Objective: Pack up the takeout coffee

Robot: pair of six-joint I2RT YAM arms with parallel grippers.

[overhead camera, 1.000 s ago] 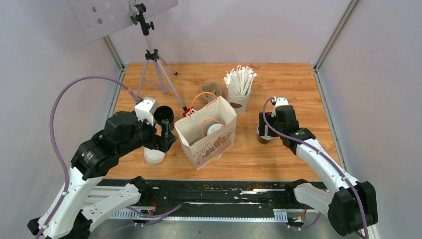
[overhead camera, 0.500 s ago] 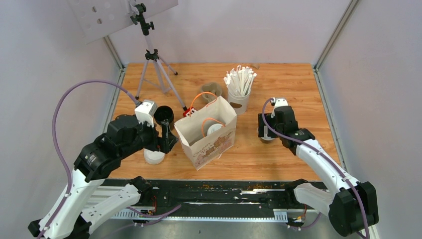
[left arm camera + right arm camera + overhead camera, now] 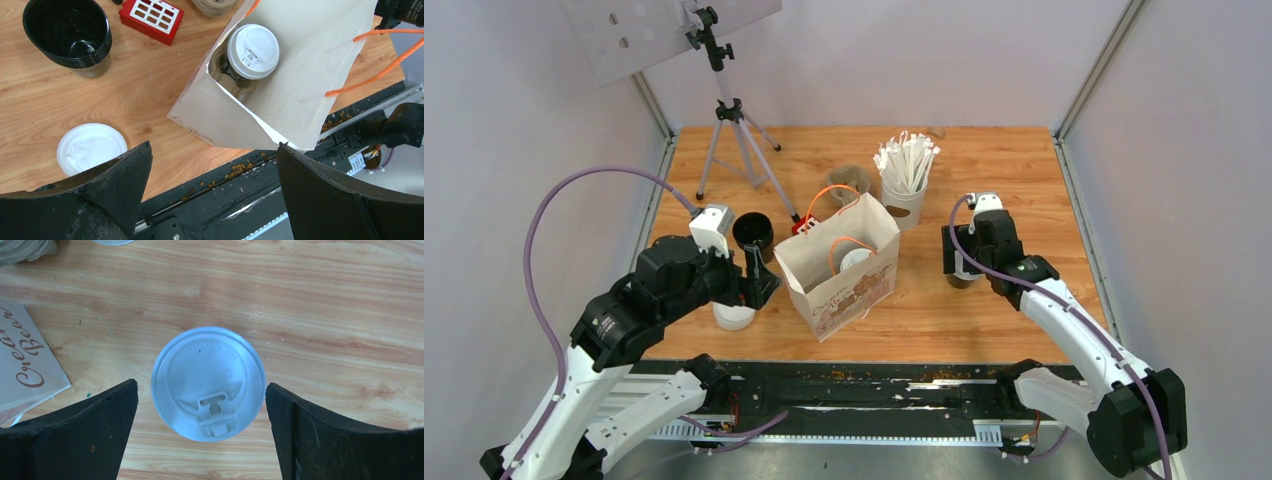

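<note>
One takeout coffee, a dark cup with a white lid point(image 3: 252, 51), stands in a pulp tray point(image 3: 235, 86) inside the open paper bag point(image 3: 839, 268). A second lidded cup point(image 3: 208, 382) stands on the table to the right of the bag, partly hidden under the right wrist point(image 3: 961, 277) in the top view. My right gripper point(image 3: 200, 435) hovers over it, open, with a finger on each side of the lid and a gap to both. Left of the bag, my left gripper point(image 3: 212, 190) is open and holds nothing.
A stack of black cups point(image 3: 67, 32), a red block point(image 3: 151, 14) and white lids point(image 3: 91, 148) lie left of the bag. A white cup of wrapped sticks point(image 3: 905, 180) and spare pulp trays point(image 3: 849, 180) stand behind it. A tripod point(image 3: 729, 120) is at back left.
The right gripper's jaws have spread wider around the cup's lid. The left gripper has stayed in about the same place.
</note>
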